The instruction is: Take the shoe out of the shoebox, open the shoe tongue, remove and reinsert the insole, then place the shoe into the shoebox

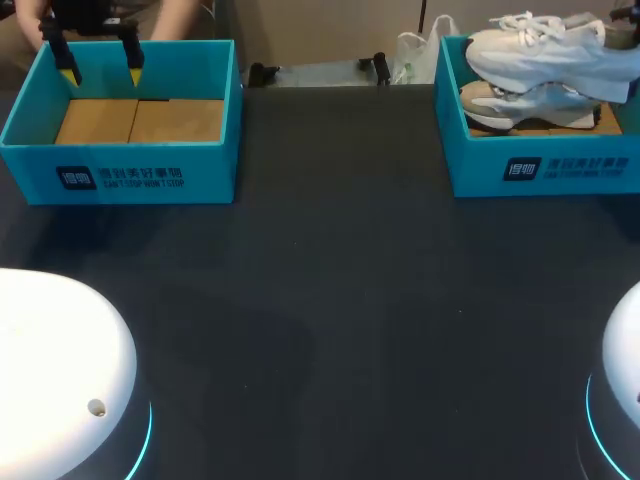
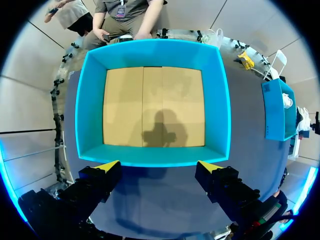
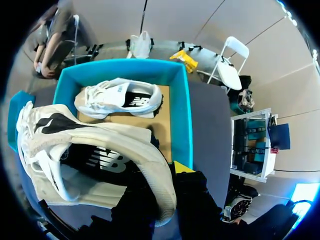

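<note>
Shoe (image 1: 540,50): held above the right box (image 1: 545,172), upper right, heel clamped by the right gripper (image 3: 167,182); second shoe (image 1: 520,105) left inside. Upper left, the left gripper (image 1: 100,68) is held open over the left box (image 1: 120,175). Removal judged nearly done; tongue, insole and return outstanding.

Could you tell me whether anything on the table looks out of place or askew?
Nothing is spilled or damaged. One shoe hangs tilted over the right box, held by the right gripper; the other shoe lies inside, sole down.
</note>
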Controlling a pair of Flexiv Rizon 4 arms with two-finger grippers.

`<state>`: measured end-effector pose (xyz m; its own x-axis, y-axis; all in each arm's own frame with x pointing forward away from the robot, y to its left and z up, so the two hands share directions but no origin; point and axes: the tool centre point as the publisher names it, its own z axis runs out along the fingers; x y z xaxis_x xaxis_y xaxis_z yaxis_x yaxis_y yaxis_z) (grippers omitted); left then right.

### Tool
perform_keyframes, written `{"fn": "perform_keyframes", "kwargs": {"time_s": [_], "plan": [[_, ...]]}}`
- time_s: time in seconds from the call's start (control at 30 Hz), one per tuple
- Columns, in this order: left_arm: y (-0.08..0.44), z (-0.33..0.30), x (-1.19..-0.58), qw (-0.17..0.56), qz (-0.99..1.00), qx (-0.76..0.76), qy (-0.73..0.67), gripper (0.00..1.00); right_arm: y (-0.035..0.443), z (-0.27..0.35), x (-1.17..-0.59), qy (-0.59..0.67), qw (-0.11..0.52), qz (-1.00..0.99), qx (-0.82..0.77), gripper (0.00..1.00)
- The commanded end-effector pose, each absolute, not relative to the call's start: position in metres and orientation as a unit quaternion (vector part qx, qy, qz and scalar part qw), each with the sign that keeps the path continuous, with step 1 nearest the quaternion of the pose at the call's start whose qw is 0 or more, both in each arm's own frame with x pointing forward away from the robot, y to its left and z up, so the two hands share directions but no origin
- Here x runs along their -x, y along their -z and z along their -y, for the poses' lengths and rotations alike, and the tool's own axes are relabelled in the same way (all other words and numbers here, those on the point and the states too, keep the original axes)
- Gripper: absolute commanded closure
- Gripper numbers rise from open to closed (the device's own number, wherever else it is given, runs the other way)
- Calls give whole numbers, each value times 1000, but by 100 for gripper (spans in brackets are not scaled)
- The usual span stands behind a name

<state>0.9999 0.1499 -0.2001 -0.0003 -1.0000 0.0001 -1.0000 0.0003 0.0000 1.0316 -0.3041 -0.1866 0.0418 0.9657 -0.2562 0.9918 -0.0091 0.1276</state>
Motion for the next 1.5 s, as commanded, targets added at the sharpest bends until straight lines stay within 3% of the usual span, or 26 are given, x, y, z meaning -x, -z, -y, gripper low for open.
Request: {"fn": "perform_keyframes", "kwargs": {"time_s": [0.03, 0.73, 1.5], "plan": [[200, -150, -1000, 0, 707, -707, 0, 0, 169, 298, -1026, 48, 142, -695, -704, 100], [200, -150, -1000, 0, 707, -707, 0, 0, 164, 294, -1028, 56, 137, -690, -708, 100], [200, -150, -1000, 0, 707, -707, 0, 0, 155, 171, -888, 67, 153, -701, -693, 100]]}}
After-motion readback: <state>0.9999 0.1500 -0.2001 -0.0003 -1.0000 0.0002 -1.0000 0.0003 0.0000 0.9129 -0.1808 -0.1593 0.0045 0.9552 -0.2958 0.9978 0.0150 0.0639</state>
